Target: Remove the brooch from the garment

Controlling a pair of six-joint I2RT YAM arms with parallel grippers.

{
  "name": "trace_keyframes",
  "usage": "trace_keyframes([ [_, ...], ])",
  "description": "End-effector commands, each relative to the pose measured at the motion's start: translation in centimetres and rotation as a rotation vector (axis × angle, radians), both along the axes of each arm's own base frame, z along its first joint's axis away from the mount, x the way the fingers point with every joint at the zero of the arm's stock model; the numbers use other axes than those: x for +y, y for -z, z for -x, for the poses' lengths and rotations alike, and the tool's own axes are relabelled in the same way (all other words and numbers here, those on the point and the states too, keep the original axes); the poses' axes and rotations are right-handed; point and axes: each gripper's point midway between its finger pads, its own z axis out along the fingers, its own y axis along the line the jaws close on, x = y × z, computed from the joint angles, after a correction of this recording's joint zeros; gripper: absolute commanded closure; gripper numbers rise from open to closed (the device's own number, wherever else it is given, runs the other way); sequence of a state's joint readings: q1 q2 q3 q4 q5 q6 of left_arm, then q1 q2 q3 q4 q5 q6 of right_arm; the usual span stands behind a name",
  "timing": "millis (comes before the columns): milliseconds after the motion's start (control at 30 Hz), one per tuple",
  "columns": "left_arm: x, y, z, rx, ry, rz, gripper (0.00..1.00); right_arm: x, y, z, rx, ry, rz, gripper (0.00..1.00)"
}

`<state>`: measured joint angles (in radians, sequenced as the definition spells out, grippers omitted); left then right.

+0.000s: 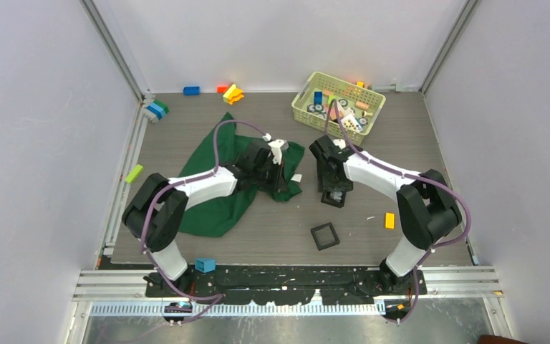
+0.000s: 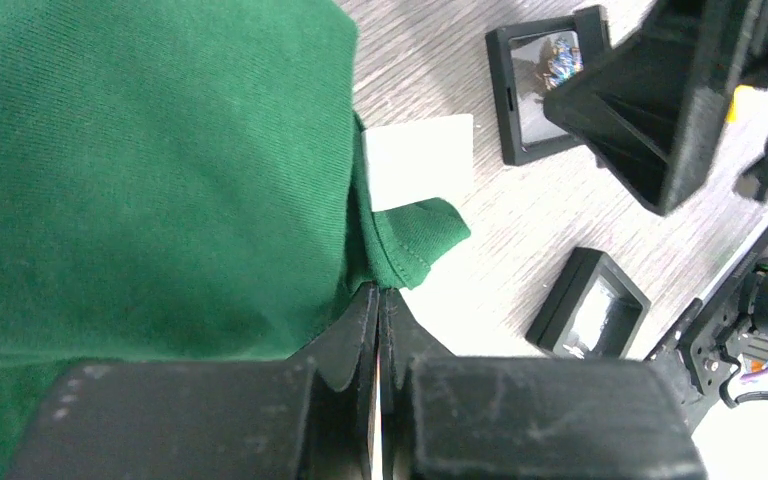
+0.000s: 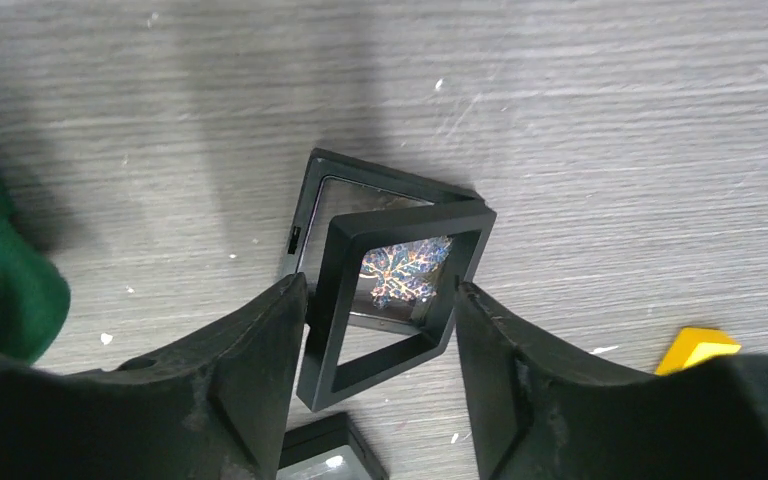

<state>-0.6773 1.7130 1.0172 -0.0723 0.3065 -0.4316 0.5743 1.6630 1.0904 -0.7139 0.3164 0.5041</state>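
Left gripper (image 2: pixel 378 300): was closed fully, tips at hem of garment (image 2: pixel 140 170), hold on cloth not determinable | Right gripper (image 3: pixel 380 298): stood partly open, holding a black square frame over 1 black tray (image 3: pixel 328 290) | Brooch (image 3: pixel 403 272): lay inside that tray, under its raised lid, clear of garment.

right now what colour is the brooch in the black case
The brooch is whitish with iridescent blue-pink glints; clearest in the right wrist view.

Tiny pale, spiky, iridescent snowflake-shaped brooch (image 3: pixel 405 272) lying flat inside open black square frame case (image 3: pixel 410 222); limp dark green cloth garment (image 1: pixel 218 190) crumpled left of that case, apart.
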Motion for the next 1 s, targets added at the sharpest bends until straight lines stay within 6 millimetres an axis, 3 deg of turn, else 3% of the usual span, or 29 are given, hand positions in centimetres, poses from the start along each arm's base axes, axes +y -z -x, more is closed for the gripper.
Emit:
trace_keyframes([
  [0,-0.7,-4.0,-1.2,-0.155,0.018,0.095,1.00,-0.2,-3.0,-2.1,-0.094,-0.006,0.017,0.33],
  [167,-0.6,-6.3,-0.7,-0.206,0.039,0.141,0.93,0.5,-5.3,-1.6,-0.120,-0.027,-0.056,0.13],
  [367,0.7,-9.7,-0.3,-0.279,0.014,0.151,0.61,3.4,-9.3,-1.4,-0.211,-0.097,-0.263,0.09],
  [467,3.2,-10.8,-0.4,-0.279,-0.055,0.089,0.48,4.9,-10.4,-1.6,-0.235,-0.125,-0.345,0.10],
  [600,8.2,-10.6,-0.3,-0.271,-0.237,-0.049,0.33,7.3,-10.8,-3.1,-0.248,-0.086,-0.455,0.13],
  [733,12.3,-9.8,0.8,-0.251,-0.378,-0.113,0.25,10.1,-11.2,-5.7,-0.256,0.075,-0.585,0.15],
  [833,14.6,-9.1,1.9,-0.241,-0.434,-0.156,0.18,12.3,-10.9,-7.2,-0.270,0.159,-0.652,0.14],
  [967,16.8,-8.0,2.7,-0.229,-0.491,-0.214,0.17,14.2,-11.1,-8.8,-0.313,0.281,-0.705,0.15],
])
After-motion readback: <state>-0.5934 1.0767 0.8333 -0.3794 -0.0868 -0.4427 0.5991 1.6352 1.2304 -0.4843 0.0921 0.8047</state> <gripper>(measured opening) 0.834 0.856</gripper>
